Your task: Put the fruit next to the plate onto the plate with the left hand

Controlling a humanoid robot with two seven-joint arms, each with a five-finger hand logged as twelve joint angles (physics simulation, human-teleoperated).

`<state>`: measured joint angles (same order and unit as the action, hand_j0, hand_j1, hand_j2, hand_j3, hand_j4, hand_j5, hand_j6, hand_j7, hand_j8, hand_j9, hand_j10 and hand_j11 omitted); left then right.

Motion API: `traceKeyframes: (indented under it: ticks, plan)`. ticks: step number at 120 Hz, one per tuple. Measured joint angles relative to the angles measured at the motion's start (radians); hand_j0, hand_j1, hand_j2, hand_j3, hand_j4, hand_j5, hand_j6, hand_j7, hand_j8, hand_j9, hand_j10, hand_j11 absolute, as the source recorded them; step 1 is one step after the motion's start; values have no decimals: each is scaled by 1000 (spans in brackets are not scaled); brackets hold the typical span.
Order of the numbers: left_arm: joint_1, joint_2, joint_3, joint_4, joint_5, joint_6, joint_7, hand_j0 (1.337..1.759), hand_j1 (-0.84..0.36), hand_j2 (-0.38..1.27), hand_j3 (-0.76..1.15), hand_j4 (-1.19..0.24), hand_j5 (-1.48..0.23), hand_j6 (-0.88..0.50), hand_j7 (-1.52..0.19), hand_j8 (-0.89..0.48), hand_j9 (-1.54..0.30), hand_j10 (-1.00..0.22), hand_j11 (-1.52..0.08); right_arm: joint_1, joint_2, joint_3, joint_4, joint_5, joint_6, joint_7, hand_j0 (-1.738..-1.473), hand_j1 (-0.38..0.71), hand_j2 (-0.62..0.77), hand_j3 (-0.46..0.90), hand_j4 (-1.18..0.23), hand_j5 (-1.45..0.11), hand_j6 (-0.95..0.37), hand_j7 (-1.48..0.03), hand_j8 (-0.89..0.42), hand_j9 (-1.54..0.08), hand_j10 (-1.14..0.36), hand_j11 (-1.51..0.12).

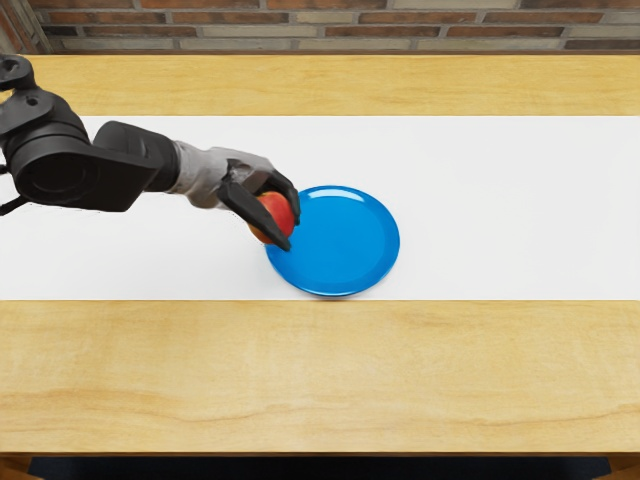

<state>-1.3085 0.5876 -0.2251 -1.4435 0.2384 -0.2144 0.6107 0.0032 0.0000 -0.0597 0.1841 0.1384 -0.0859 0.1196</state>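
A red-orange fruit (275,215) sits in my left hand (268,205), whose dark fingers are curled around it from above and below. The hand and fruit are at the left rim of a round blue plate (345,245) that lies on the white runner. Part of the fruit overlaps the plate's left edge in this view; I cannot tell whether it hangs above the plate or touches it. The left arm reaches in from the picture's left edge. No right arm shows.
A white runner (500,200) crosses the wooden table (320,380) from side to side. A brick wall (320,25) stands behind the table's far edge.
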Motion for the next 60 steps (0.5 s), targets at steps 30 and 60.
traceKeyframes:
  ticks: [30, 60]
  plan:
    - [-6, -196, -6, 166, 44, -19, 0, 1639, -398, 345, 0, -805, -1075, -439, -1109, -289, -1090, -445, -1127, 0, 0, 0, 0, 0, 0, 0, -1658, -308, -7, 0, -35, -45, -35, -45, -35, -45, -35, -45]
    - [6, -271, -6, 299, 92, -54, 0, 1637, -383, 329, 0, -805, -1061, -459, -1099, -305, -1087, -452, -1124, 1, 0, 0, 0, 0, 0, 0, -1658, -308, -7, 0, -35, -45, -35, -45, -35, -45, -35, -45]
